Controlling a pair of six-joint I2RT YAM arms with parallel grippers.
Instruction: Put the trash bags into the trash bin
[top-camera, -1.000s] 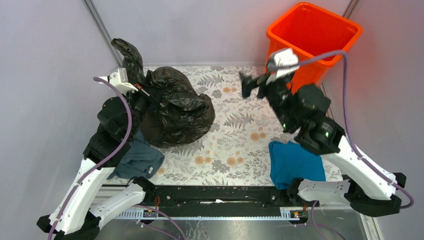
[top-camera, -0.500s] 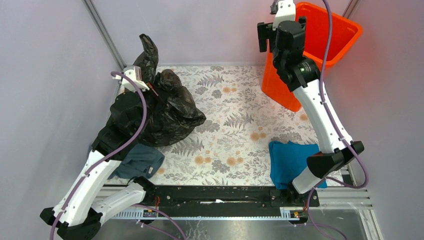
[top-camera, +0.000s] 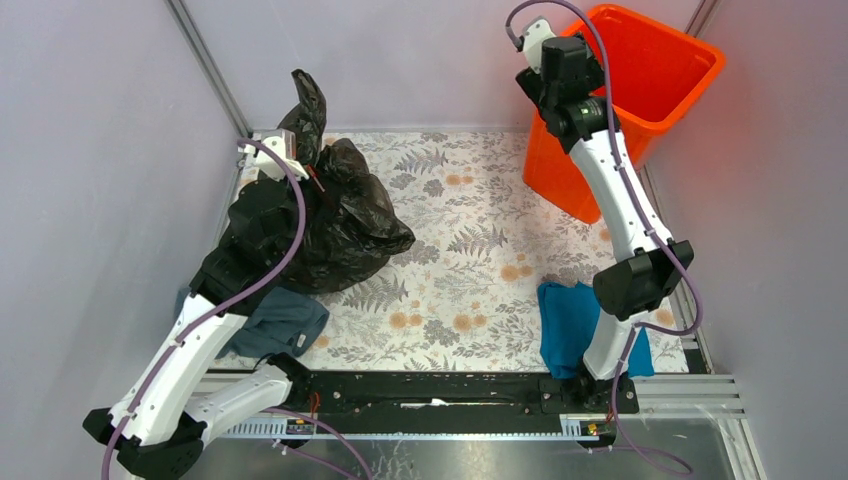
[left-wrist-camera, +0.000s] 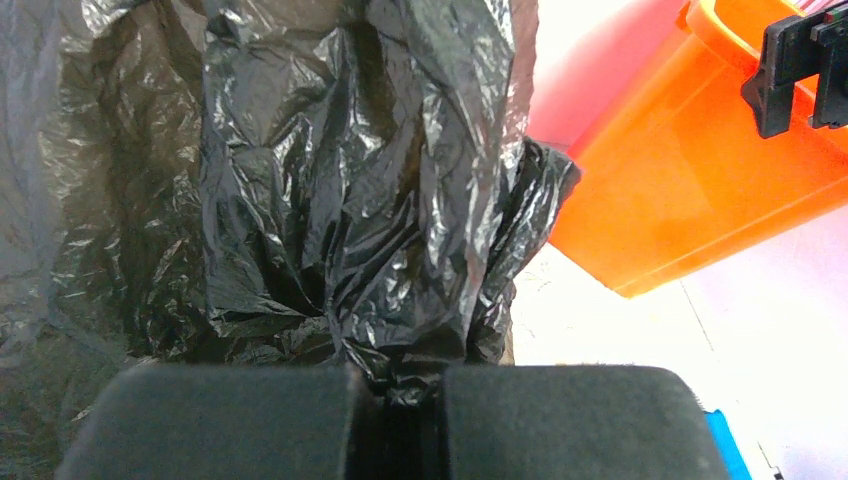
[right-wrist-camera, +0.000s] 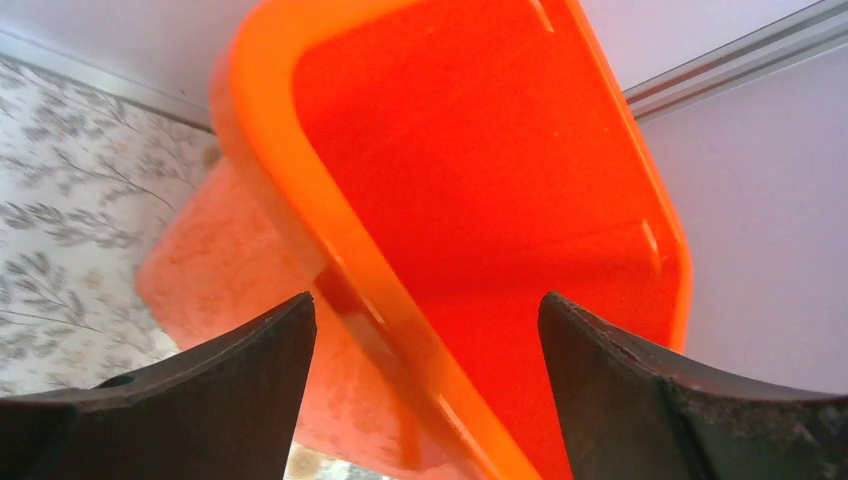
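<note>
Left wrist view: our left gripper (left-wrist-camera: 400, 385) clamps the black trash bag (left-wrist-camera: 340, 200); our right gripper (right-wrist-camera: 425, 300) hangs spread wide at the trash bin (right-wrist-camera: 260, 170) rim.

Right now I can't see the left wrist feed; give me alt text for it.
The left gripper, at the bottom edge, is shut on a gathered fold of the glossy black trash bag, which fills the left and centre of the view. The orange trash bin shows at the upper right.
</note>
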